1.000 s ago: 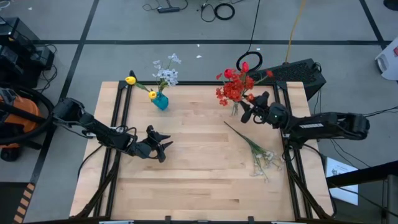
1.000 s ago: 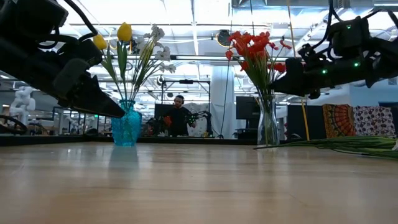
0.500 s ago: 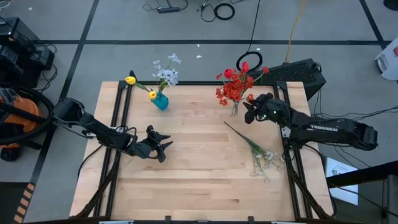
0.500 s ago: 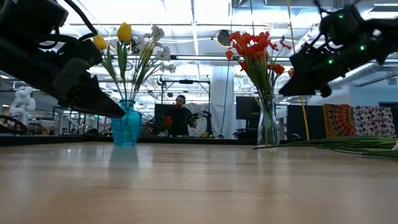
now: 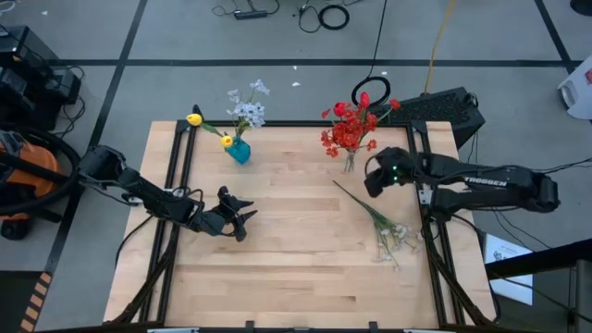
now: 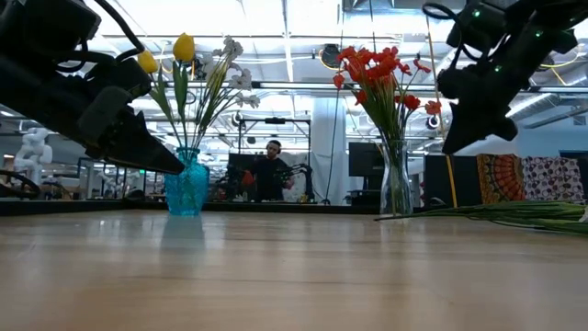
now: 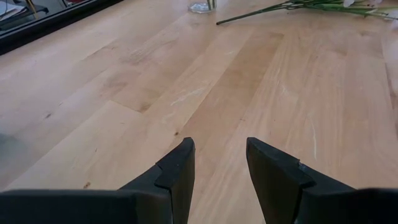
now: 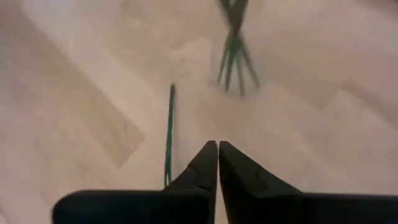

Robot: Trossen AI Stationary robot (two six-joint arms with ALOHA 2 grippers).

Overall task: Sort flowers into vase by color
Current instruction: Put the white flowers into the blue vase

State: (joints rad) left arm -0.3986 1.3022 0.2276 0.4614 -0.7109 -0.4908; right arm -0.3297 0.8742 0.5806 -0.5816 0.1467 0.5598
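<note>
the loose flowers [image 5: 387, 228] lie flat on the surface [image 5: 296, 259] near its right edge, stems pointing toward the clear vase [image 5: 349, 162] of reds. the right pincer [image 5: 374, 182], fingers pressed together and empty, hangs above those stem ends, likely lining up a pick. the left pincer [image 5: 242, 222], fingers apart, waits low, well apart from the blue vase [image 5: 238, 151].
</note>
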